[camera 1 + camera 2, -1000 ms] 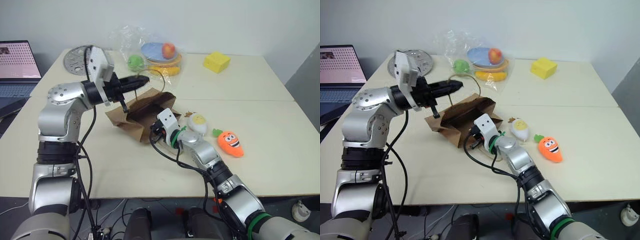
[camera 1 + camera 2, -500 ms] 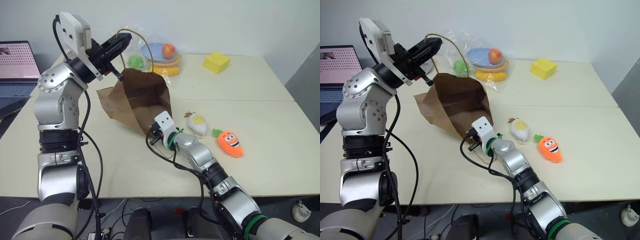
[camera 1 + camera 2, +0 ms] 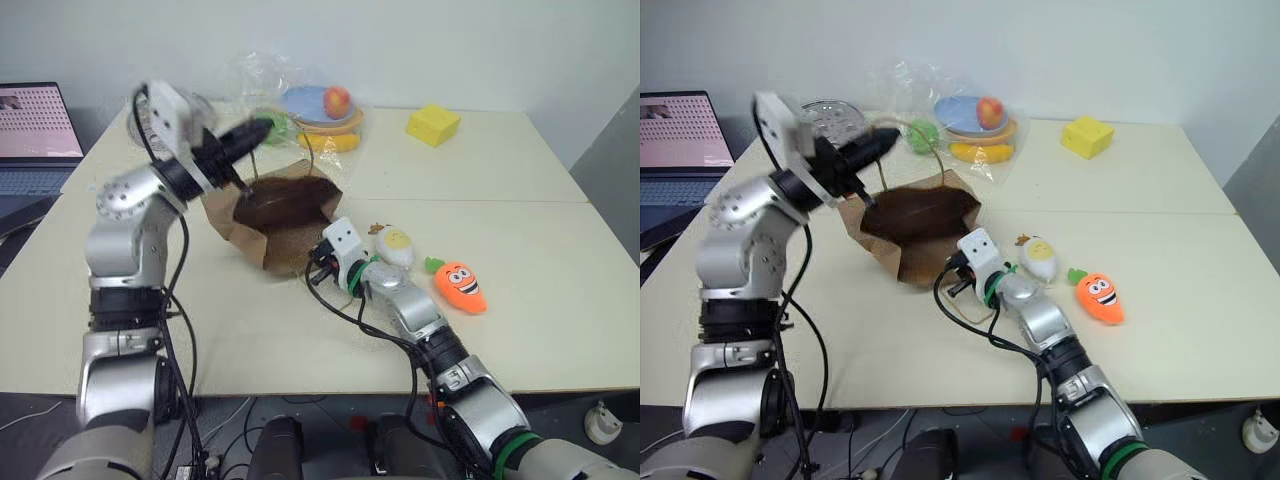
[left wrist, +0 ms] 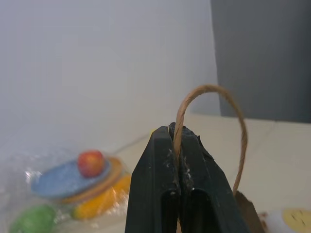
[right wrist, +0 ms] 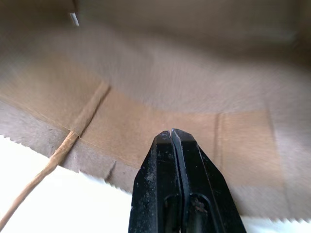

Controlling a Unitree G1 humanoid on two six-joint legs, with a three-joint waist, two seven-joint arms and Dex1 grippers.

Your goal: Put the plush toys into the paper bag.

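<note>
The brown paper bag [image 3: 280, 215] stands on the table with its mouth open upward. My left gripper [image 3: 262, 128] hangs above its far rim, shut on the twisted loop handle [image 4: 214, 97], which arches over the fingertips [image 4: 165, 141]. My right gripper [image 5: 171, 132] is shut with nothing seen between its fingers, its tips against the bag's near wall by the serrated rim. The white egg-shaped plush [image 3: 396, 245] lies just right of the right wrist. Further right on the tabletop is the orange carrot plush [image 3: 461, 286].
A clear plastic bag of toy fruit and plates [image 3: 310, 105] sits behind the paper bag. A yellow block [image 3: 433, 124] is at the back right, a round metal disc [image 3: 150, 115] at the back left, and a laptop [image 3: 35, 130] at the far left.
The left gripper raised the bag by its handle from lying on its side, then came down; the bag now stands lower with its mouth open upward. The right gripper stayed at the near rim.
</note>
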